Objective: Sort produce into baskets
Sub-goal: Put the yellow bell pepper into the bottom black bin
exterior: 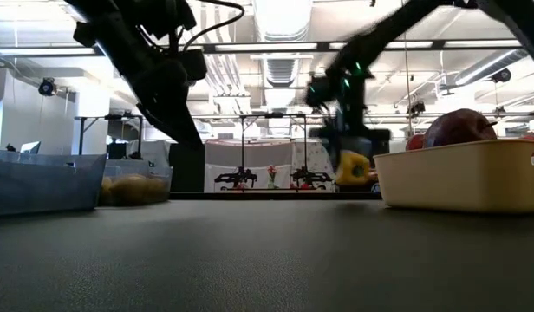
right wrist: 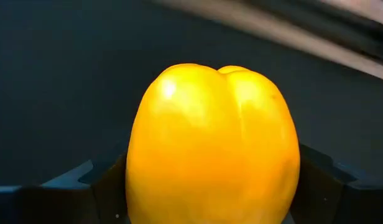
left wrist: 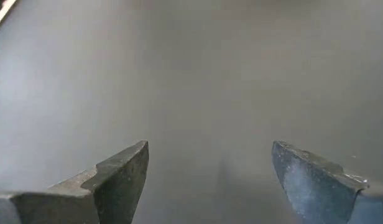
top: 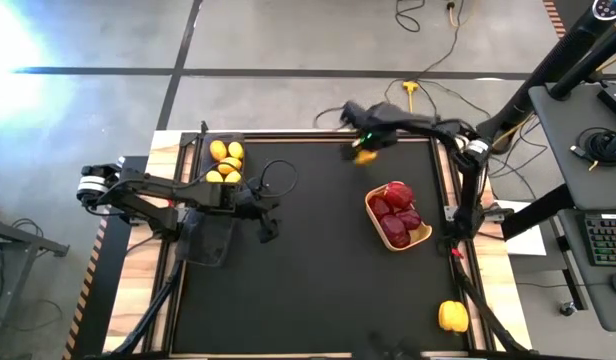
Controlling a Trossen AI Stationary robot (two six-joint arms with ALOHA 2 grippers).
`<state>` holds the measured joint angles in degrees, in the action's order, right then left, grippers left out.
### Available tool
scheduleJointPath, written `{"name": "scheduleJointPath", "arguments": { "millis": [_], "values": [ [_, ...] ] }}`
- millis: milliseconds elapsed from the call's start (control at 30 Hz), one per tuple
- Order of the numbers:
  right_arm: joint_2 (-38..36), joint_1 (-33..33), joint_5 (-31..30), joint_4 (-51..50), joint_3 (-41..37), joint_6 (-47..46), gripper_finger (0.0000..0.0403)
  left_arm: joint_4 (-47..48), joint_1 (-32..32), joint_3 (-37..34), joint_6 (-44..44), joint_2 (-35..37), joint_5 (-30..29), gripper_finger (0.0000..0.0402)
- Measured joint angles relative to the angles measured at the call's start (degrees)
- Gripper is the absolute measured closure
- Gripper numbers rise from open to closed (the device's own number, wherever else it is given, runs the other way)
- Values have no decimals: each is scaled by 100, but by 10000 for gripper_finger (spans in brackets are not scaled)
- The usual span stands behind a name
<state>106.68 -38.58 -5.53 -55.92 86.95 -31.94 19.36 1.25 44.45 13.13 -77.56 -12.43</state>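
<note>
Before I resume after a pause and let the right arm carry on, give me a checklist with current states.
1. Right gripper shut on yellow pepper: ok.
2. Pepper lifted off the mat: ok in the low view.
3. Left gripper open, empty, over bare mat: ok.
4. Wire basket holds only yellow pieces: ok.
5. Tan basket holds only dark red pieces: ok.
6. Second yellow pepper sorted: not ok, loose on the mat.

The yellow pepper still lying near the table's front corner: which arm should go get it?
Probably the right gripper, once it is free, though the left one is open and empty. The right gripper already holds a pepper, but the lying yellow pepper sits on the right arm's side.
</note>
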Motion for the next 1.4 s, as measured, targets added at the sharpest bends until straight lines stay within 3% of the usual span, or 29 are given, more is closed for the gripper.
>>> {"name": "scheduleJointPath", "arguments": {
  "millis": [167, 267, 467, 633, 933, 1267, 1400],
  "values": [
    [-259, 1684, 756, 150, 92, 2125, 91, -113, -246, -2, 43, -19, 0, 80],
    [-241, 2763, 707, 153, 87, 3175, 86, -67, -422, -2, 3, -24, 0, 80],
    [276, 4091, 388, 723, 71, 3169, 77, 185, -790, -4, 145, -20, 0, 80],
    [763, 4391, 272, 1407, 284, 2677, 76, 250, -1114, -4, 155, -15, -39, 80],
    [1309, 4421, 228, 1325, 986, 2590, 40, 493, -1247, -4, 97, 151, -169, 80],
    [1290, 4558, 225, -315, 2071, 2643, 33, -206, -1260, -4, 84, -157, -49, 80],
    [1002, 4797, -98, -1217, 2512, 2564, 33, -862, -1271, 0, 38, -350, -44, 74]
  ]
}}
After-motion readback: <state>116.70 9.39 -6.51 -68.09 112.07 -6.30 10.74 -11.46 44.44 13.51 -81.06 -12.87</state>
